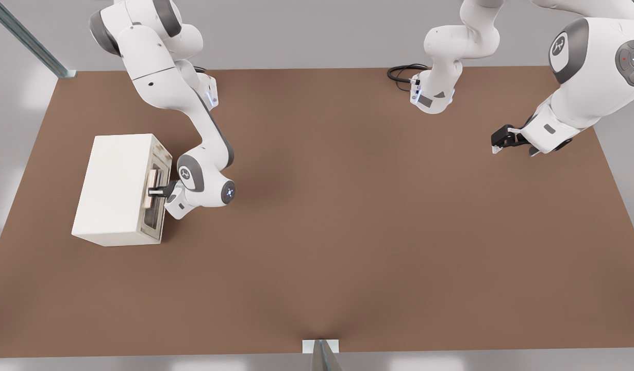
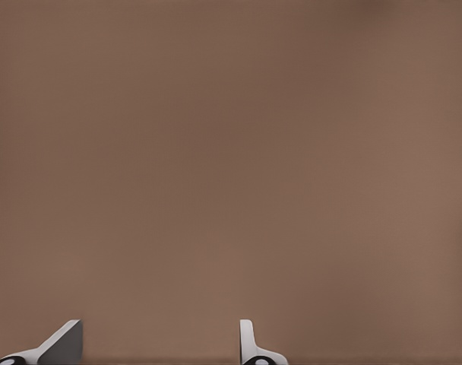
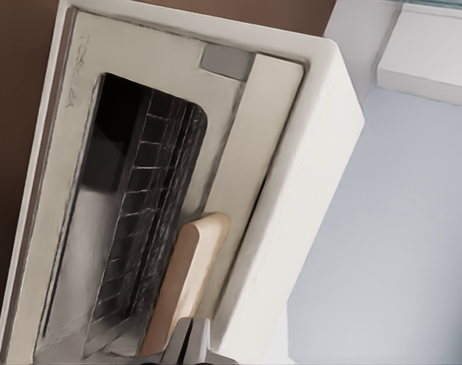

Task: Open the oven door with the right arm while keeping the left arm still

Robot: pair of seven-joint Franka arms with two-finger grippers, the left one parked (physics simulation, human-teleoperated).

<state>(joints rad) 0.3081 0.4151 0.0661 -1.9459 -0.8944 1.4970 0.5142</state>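
The cream oven (image 1: 113,188) stands on the brown table at the front view's left, its windowed face turned toward the table's middle. The oven door (image 3: 132,205) has a dark glass window and a pale tan bar handle (image 3: 187,277). My gripper (image 1: 156,191) reaches in level from the table's middle and sits on the handle (image 1: 152,186) about halfway along the door. In the right wrist view the gripper (image 3: 190,344) is shut on the handle's near end. The door lies close against the oven's front.
The parked arm's gripper (image 1: 504,138) hangs over the table (image 1: 348,232) at the front view's far right. A black cable (image 1: 402,72) coils at the back edge. A metal post (image 1: 321,355) stands at the front edge.
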